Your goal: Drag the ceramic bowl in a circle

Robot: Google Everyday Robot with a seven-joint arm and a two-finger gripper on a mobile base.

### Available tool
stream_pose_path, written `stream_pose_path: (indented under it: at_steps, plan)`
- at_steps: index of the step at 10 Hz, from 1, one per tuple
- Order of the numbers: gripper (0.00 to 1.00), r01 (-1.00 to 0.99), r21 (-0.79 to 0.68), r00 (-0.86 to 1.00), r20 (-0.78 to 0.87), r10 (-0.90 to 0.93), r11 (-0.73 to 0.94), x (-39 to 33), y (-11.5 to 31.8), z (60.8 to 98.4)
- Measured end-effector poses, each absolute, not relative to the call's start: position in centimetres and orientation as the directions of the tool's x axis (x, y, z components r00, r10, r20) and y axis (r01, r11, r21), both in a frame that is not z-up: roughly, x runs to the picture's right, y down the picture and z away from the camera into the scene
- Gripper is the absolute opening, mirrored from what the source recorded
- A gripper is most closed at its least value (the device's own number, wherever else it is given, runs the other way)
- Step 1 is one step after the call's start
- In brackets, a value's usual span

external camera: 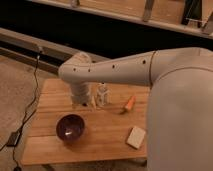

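Your pincer (85,102) hangs over the tabletop (106,136), just on the far side of the ceramic bowl (70,127) and not touching it. Bowl sits near-left. The pincer is partly open.

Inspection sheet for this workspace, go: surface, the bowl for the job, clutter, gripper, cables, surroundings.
Surface: wooden table, planked top, several loose things on it.
Job's things: dark purple bowl, upright, toward the table's front left.
Clutter: small white bottle standing mid-table; orange carrot-like piece lying beside it; pale block near the front edge.
Grippers: gripper at the end of the white arm, well above the table behind the bowl, next to the bottle, seemingly apart from the bowl.
Cables: black cable runs down the floor left of the table to a dark box.
Surroundings: speckled floor; dark ledge behind.
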State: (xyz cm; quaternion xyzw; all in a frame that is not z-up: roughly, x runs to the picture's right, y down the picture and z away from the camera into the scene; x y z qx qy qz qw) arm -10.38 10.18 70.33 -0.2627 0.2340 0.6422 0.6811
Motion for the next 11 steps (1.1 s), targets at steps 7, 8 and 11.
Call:
stream_pose_path:
  at_steps: [7,8,11]
  plan:
    - [0.65,-0.998,-0.057,0.066,-0.656,0.752,0.037,-10.38,10.18,70.33]
    - [0.65,-0.998,-0.057,0.066,-0.656,0.752,0.037,-10.38,10.18,70.33]
    - [0.65,-0.998,-0.057,0.066,-0.656,0.752,0.037,-10.38,10.18,70.33]
